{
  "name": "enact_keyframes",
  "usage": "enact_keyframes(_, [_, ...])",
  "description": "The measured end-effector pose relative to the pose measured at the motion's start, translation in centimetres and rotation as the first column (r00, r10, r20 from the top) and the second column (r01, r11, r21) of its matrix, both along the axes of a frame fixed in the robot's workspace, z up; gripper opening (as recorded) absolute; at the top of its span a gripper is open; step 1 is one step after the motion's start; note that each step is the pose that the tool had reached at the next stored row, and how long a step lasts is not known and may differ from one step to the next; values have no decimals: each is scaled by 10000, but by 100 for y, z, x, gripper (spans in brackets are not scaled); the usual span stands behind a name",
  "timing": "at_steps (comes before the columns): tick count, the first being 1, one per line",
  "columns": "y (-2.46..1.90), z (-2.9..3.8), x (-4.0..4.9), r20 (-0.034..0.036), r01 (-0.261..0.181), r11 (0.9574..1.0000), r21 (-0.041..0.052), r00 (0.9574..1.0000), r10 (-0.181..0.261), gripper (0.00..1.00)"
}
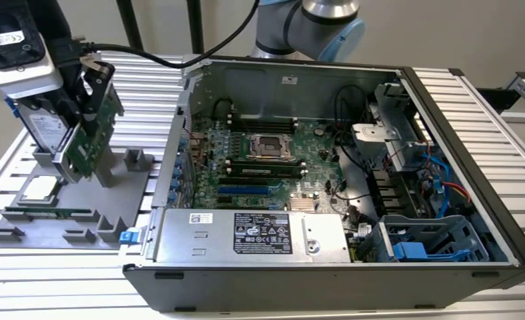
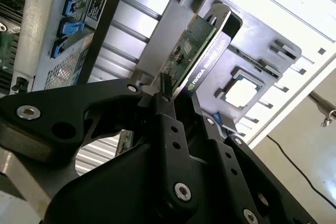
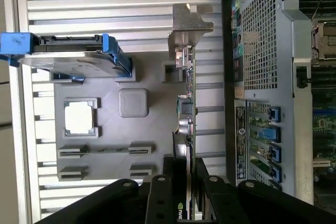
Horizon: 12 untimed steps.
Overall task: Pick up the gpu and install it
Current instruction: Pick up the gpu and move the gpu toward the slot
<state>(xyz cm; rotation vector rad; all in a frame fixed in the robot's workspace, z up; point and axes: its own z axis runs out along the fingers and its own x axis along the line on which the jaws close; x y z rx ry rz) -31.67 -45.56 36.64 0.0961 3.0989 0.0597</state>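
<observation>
Fingers (image 2: 167, 121) of the gripper (image 2: 178, 93) clamped on the gpu (image 2: 190, 48), card upright at gray tray (image 3: 113, 129), computer case (image 1: 334, 287) beside

A ribbed metal surface (image 1: 40, 283) carries a grey holder tray (image 1: 124, 200) directly beneath the tool (image 1: 92, 83). An open computer case (image 1: 334, 297) stands just beside that tray.

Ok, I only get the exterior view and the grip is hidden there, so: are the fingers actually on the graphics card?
Observer: Yes. In the second wrist view the fingers sit against both faces of the graphics card, one on each side.
Operator: And where is its metal bracket?
Observer: In the first wrist view the bracket is at the card's end away from the fingers.
</observation>
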Motion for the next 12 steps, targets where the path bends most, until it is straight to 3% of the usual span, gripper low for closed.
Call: enact_keyframes(12, [0,144,0,-1,0,10000,0,10000,0,0])
